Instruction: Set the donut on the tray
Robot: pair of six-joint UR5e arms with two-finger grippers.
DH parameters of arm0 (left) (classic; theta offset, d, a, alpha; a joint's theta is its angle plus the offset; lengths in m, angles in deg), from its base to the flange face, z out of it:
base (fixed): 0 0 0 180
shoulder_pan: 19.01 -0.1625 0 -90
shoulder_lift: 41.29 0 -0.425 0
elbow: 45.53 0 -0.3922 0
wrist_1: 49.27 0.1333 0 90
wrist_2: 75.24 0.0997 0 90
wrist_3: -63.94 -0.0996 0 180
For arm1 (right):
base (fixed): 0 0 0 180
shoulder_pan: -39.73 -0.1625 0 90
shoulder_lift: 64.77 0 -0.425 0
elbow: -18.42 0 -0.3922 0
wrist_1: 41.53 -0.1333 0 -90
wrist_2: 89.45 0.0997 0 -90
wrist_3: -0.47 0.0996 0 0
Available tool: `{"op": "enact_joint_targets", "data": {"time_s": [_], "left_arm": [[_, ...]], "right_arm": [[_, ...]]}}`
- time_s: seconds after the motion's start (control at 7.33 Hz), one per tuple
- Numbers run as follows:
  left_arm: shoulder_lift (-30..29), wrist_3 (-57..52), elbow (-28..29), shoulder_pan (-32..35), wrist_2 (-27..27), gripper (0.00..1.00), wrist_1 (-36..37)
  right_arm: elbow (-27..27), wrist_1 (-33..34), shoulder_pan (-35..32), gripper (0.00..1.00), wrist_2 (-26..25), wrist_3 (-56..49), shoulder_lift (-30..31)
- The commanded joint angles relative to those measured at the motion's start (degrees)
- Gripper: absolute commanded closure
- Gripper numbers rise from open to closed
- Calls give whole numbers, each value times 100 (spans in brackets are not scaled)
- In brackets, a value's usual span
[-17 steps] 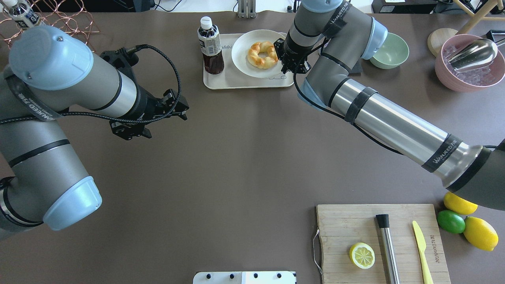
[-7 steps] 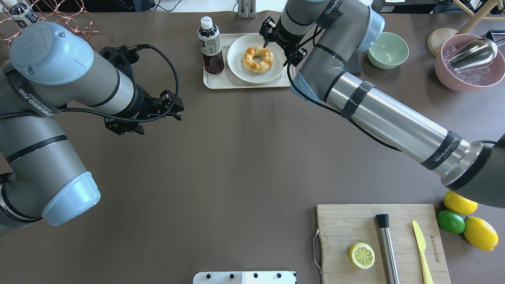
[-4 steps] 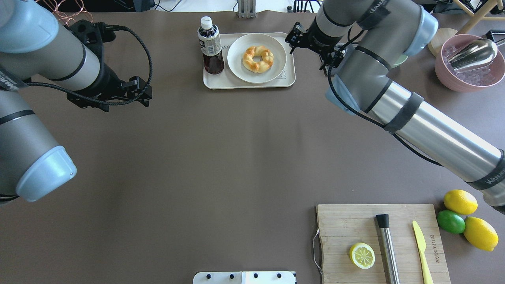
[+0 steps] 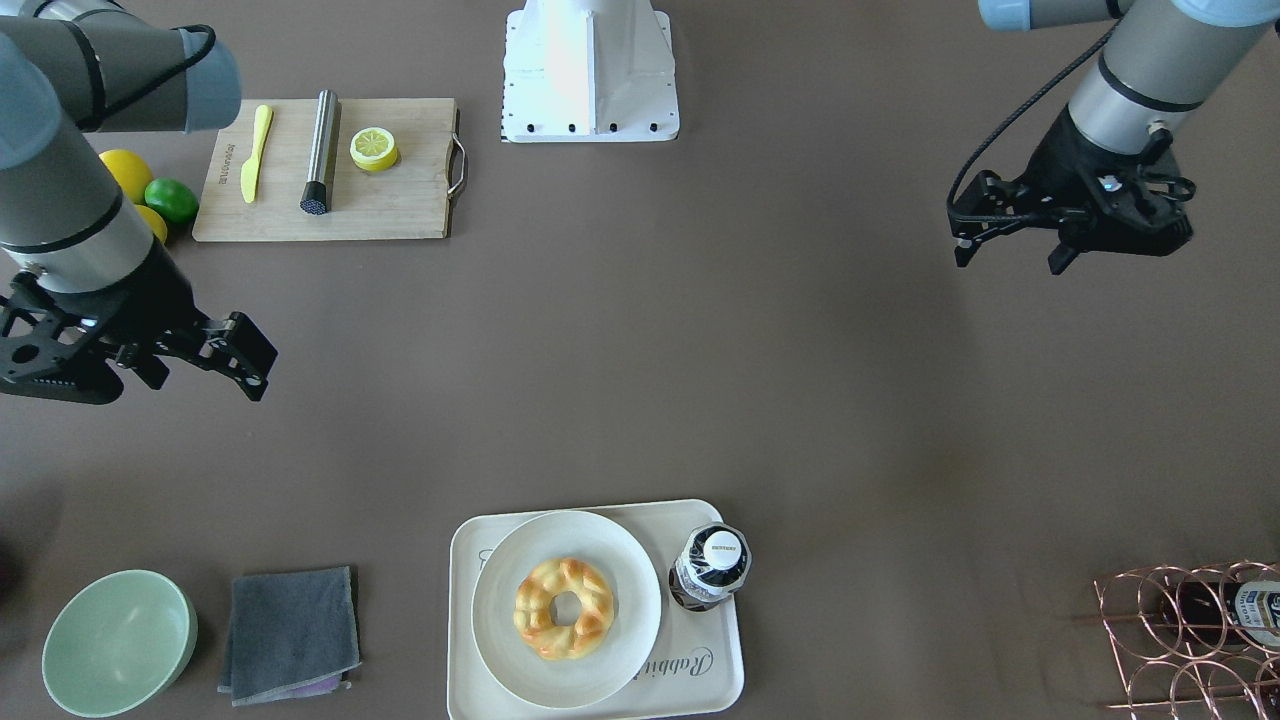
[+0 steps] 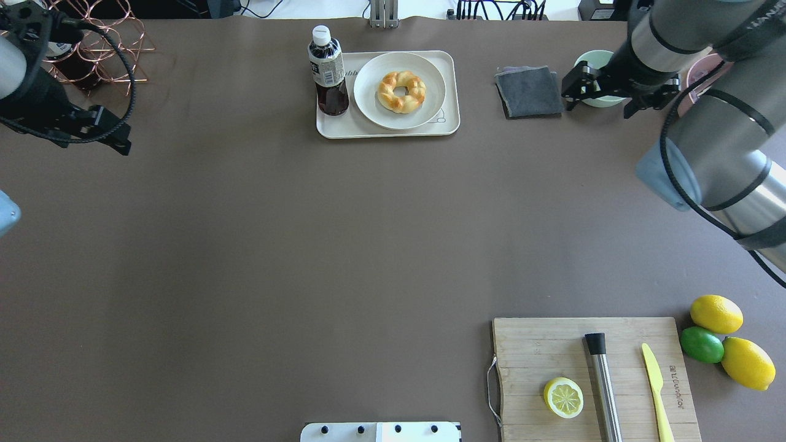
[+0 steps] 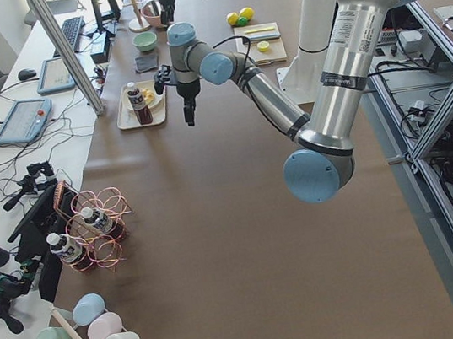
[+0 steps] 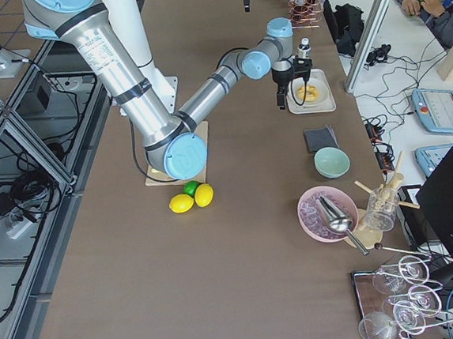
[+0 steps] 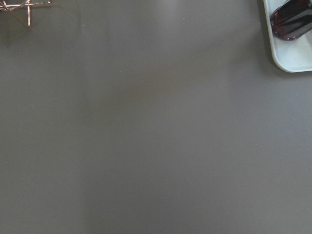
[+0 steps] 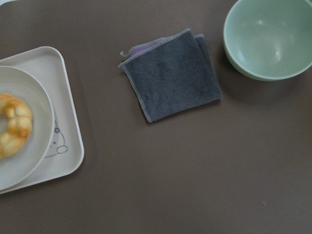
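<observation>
Brown worktop (image 5: pixel 307 245) carries all items, and both arms have drawn back from its centre. The right end effector (image 5: pixel 597 112), which 0.5 s ago hung just beside the tray's right edge, now hangs over bare worktop, nearer than the grey cloth and the green bowl (image 5: pixel 586 64), and well apart from the tray. Its fingers are spread wide and grip nothing. The left end effector (image 4: pixel 1005 265) has moved out to the worktop's left edge, near the copper wire rack (image 5: pixel 104 61). Its fingers are also spread apart and empty. The wooden cutting board (image 5: pixel 540 350) at the near right is unchanged; engraved lettering runs along its right side but is too small to read. The cream tray (image 5: pixel 334 127) sits at the far centre of the worktop in the same position as before. The front-facing view shows some script on its surface beside the plate, and the right wrist view shows part of a line drawing at one corner. The round pale plate (image 5: pixel 374 101) rests on the tray, closer to the bottle than it was 2.3 s ago and unmoved over the last second. The donut (image 5: pixel 389 97) lies flat at the plate's centre, on the tray by way of the plate, free of both end effectors. The dark-filled bottle (image 5: pixel 328 73) stands upright on the tray's left end, just beside the plate; its label print cannot be read.
</observation>
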Motion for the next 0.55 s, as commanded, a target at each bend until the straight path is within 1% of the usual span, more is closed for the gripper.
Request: {"op": "enact_joint_targets", "data": {"time_s": [0.0, 0.27, 0.41], "left_arm": [[863, -1942, 74, 1023, -567, 2, -16], [1523, -3044, 153, 1709, -604, 2, -69], [1830, -3579, 310, 2061, -691, 2, -104]], "right_arm": [[-421, 116, -822, 0, 385, -2328, 1139], [-403, 98, -1560, 0, 668, -3613, 1720], [-386, 116, -1938, 0, 686, -4255, 1949]]}}
